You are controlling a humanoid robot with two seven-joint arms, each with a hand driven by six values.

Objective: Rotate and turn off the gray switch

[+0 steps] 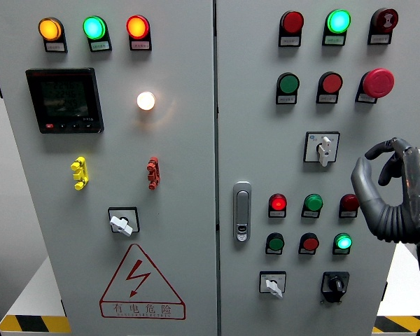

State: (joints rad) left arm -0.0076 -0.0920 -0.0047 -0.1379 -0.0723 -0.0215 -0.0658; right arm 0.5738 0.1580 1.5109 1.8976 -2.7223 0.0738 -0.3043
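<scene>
Head view: the right hand (392, 192) hangs in front of the cabinet's right door (231, 105), at the picture's right edge, level with the middle rows of lamps. Its fingers are curled toward the thumb in a narrow pinch shape, and they hold nothing (a pose that looks made ready for gripping a small knob). The left hand is not in view.

Several gray rotary switches show on the panel. The nearest to the hand is the gray switch (323, 148) on the right door, just up and to the hand's left, its lever pointing roughly downward inside a white square plate. Hand and switch are near but apart. Two more sit lower: one on the left door (122, 222) and one near the bottom of the right door (272, 283), both with levers tilted.

Judging by the pose, the hand is lining up on the upper switch; the turn itself is not yet begun.
</scene>
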